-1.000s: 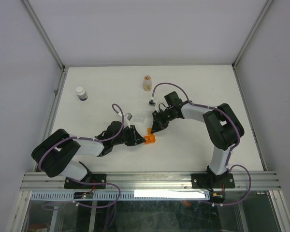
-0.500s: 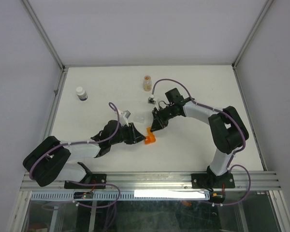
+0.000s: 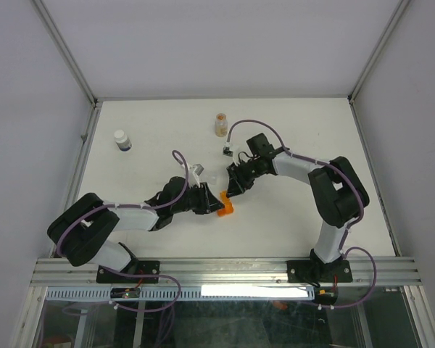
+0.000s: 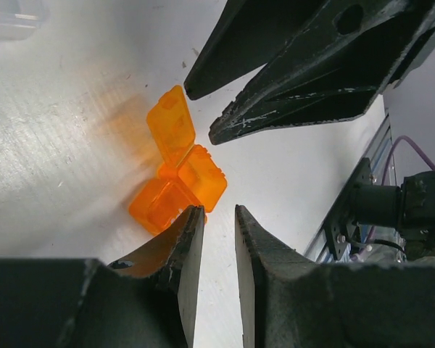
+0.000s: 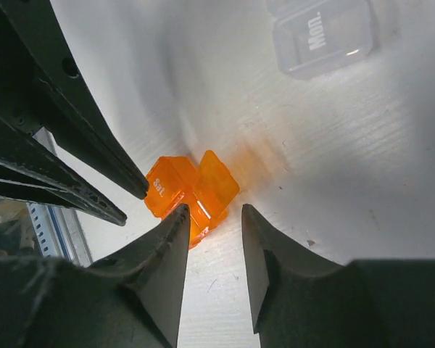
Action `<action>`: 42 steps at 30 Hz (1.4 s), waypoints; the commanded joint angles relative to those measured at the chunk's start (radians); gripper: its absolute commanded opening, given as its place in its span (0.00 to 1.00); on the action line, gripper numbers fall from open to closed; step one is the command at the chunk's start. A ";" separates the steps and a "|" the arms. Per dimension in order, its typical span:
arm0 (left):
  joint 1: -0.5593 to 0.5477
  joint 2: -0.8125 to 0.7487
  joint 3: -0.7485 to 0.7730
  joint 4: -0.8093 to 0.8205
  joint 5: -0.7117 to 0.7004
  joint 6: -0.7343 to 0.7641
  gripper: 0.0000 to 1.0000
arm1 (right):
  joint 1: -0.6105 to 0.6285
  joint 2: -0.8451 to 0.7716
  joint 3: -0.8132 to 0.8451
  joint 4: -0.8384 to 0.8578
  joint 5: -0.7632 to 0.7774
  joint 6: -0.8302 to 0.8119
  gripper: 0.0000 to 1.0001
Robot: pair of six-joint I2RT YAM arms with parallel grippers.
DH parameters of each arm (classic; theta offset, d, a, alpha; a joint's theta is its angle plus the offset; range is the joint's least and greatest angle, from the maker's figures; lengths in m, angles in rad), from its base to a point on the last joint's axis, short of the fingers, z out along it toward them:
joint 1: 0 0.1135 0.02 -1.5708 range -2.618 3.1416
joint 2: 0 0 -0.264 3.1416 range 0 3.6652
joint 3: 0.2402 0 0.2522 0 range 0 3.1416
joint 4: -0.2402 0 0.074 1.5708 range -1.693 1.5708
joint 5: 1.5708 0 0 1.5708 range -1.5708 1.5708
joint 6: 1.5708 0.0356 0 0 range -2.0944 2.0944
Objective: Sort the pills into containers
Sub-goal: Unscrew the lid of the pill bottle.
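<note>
A stubby translucent orange cup (image 3: 225, 206) lies on the white table with its hinged lid flipped open; "Sat." is printed on it (image 5: 192, 188). My left gripper (image 4: 217, 210) sits just beside it, jaws barely apart with only table between them, one finger against the cup (image 4: 177, 177). My right gripper (image 5: 215, 210) faces it from the opposite side, open and empty, its left finger over the cup's edge. In the top view, both grippers (image 3: 212, 202) (image 3: 230, 193) flank the cup. A clear vial (image 3: 220, 125) with orange-tan contents stands far back. No loose pills show.
A white bottle with a dark band (image 3: 122, 140) stands at the back left. A clear box compartment marked "Mon." (image 5: 325, 35) lies just beyond the orange cup (image 3: 212, 177). Metal frame rails border the table on the left (image 3: 81, 156) and right.
My right gripper's jaws have spread apart. The left arm swung its elbow out and back, its gripper staying by the orange cup, which has hardly moved.
</note>
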 commanded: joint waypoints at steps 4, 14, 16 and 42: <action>-0.010 0.071 0.046 0.079 0.031 -0.009 0.24 | 0.008 0.041 0.020 0.067 0.004 0.072 0.37; -0.009 0.117 0.043 0.036 0.000 0.026 0.23 | 0.007 0.064 0.021 0.071 0.064 0.107 0.28; -0.009 0.127 0.043 0.034 0.000 0.028 0.23 | 0.007 0.066 0.023 0.068 0.072 0.109 0.26; -0.006 -0.175 0.058 -0.295 -0.201 0.127 0.20 | -0.015 0.009 0.080 -0.239 0.057 -0.208 0.09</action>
